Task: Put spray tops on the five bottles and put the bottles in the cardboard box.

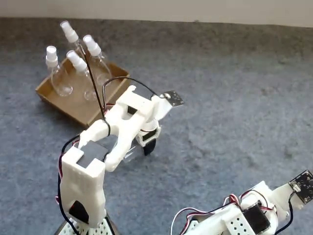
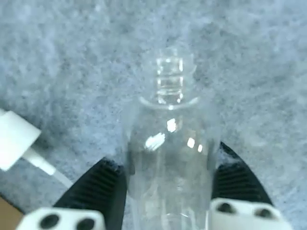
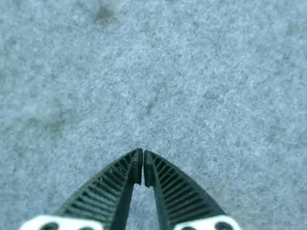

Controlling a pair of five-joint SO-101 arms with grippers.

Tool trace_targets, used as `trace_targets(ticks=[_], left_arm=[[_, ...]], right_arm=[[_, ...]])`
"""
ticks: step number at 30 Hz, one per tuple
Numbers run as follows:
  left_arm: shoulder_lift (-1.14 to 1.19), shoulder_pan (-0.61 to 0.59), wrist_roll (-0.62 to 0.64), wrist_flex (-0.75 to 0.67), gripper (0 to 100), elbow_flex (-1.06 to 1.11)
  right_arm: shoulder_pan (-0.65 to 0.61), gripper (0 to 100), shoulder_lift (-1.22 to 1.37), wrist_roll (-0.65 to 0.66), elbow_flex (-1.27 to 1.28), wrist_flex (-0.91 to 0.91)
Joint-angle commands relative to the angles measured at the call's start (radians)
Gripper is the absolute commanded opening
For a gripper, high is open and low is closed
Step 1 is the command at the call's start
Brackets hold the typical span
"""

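Step in hand, as judged: capping of the fifth bottle.

- Cardboard box (image 1: 67,108) at upper left of the high view; four capped bottles (image 1: 61,81) stood inside it.
- Fifth bottle (image 2: 170,110) lying between the open jaws of the left gripper (image 2: 169,165), just below frame centre in the high view, beside the box. Its threaded neck is bare.
- Loose spray top (image 2: 14,139) lain on the grey carpet (image 1: 220,98) near the fifth bottle.
- Right gripper (image 3: 143,158) at lower right of the high view, jaws pressed together, nothing held.

Next move, as judged: the spray top is to be picked up by the right gripper, its tube fed into the neck and the cap twisted on while the bottle is kept steady.
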Motion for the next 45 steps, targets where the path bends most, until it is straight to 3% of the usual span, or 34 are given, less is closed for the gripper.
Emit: trace_targets(ticks=[1,6,18,21,26,33,40,45], left_arm=[[-0.045,-0.012,-0.021,0.003,20,-0.038],[-0.048,-0.010,-0.021,-0.002,28,-0.038],[-0.044,-0.018,-0.023,-0.003,28,-0.102],[-0.044,-0.019,-0.023,0.003,28,-0.104],[-0.042,-0.021,-0.023,0.005,18,-0.102],[-0.058,-0.013,-0.020,0.011,19,-0.116],[-0.229,0.008,-0.015,0.158,19,-0.200],[-0.401,0.001,-0.015,0.169,19,-0.199]], right_arm=[[0.012,0.5,-0.013,0.000,0.120,0.007],[0.012,0.5,-0.013,0.000,0.120,0.007],[0.012,0.5,-0.013,0.000,0.120,0.007],[0.012,0.5,-0.013,0.000,0.120,0.007],[0.012,0.5,-0.013,0.000,0.120,0.007],[0.012,0.5,-0.013,0.000,0.120,0.007],[0.012,0.5,-0.013,0.000,0.120,0.007],[0.005,0.5,-0.013,0.000,0.120,0.001]])
